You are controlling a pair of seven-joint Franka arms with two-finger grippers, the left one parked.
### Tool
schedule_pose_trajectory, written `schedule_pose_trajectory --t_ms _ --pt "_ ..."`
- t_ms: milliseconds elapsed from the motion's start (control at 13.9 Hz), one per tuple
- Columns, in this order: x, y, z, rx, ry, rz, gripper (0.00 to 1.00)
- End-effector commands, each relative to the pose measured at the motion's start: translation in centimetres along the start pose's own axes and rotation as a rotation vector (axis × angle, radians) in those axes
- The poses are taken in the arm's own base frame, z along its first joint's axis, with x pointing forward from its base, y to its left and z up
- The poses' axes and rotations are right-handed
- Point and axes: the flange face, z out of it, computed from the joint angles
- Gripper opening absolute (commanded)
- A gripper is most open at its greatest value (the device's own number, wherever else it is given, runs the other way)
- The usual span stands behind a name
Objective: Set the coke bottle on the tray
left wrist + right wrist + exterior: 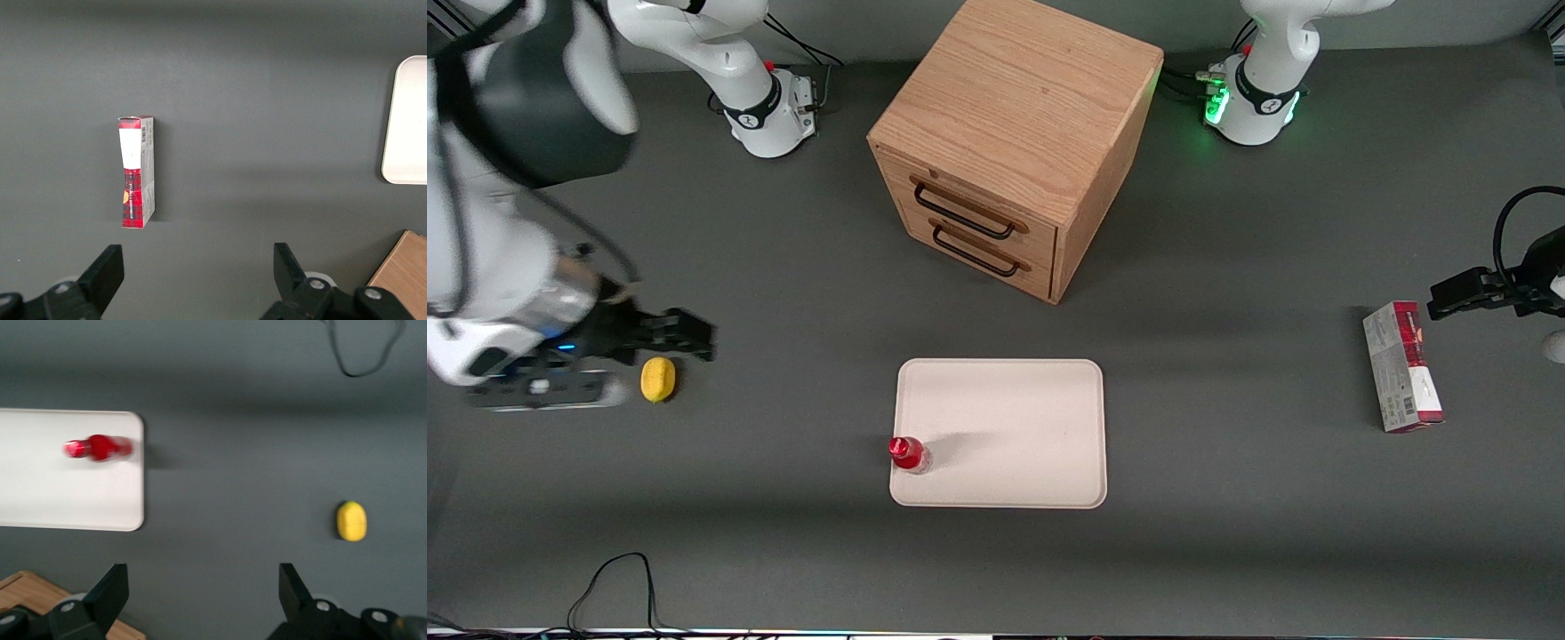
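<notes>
Since the coke bottle (908, 452) already stands upright on the tray (1014, 418), just inside the corner nearest the working arm, the placing looks done. Well apart, above the worktop (1227, 551) beside a lemon (658, 379), the gripper's (203, 603) fingers (110, 593) gape wide, empty.

- coke bottle (908, 452): red body and cap, clear base
- tray (1014, 409): plain cream-white
- gripper (685, 334): black fingers, set apart
- lemon (658, 380): yellow
- carton (1401, 366): red and grey, white panel
- drawer cabinet (1014, 142): light wood grain, dark handles
- table (1227, 498): dark grey
</notes>
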Motion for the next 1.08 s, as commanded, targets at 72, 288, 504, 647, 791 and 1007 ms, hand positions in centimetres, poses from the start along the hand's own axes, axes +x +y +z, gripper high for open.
schedule_pose_trajectory --t_ms 72,288,504,647,791,1007 --pt "-4.7 5.7 0.1 0.045 0.003 -0.003 1.0" --pt "-6.7 7.9 -0.1 0.042 -0.006 0.03 1.0" --pt "-7.4 8.4 -0.6 0.026 0.003 0.008 1.0" --pt "-6.9 10.0 -0.6 -0.01 0.006 -0.022 1.0" --pt "-6.5 10.2 -0.8 -0.015 0.007 -0.009 1.0" --pt "-6.5 10.1 -1.0 -0.014 0.008 -0.001 1.0"
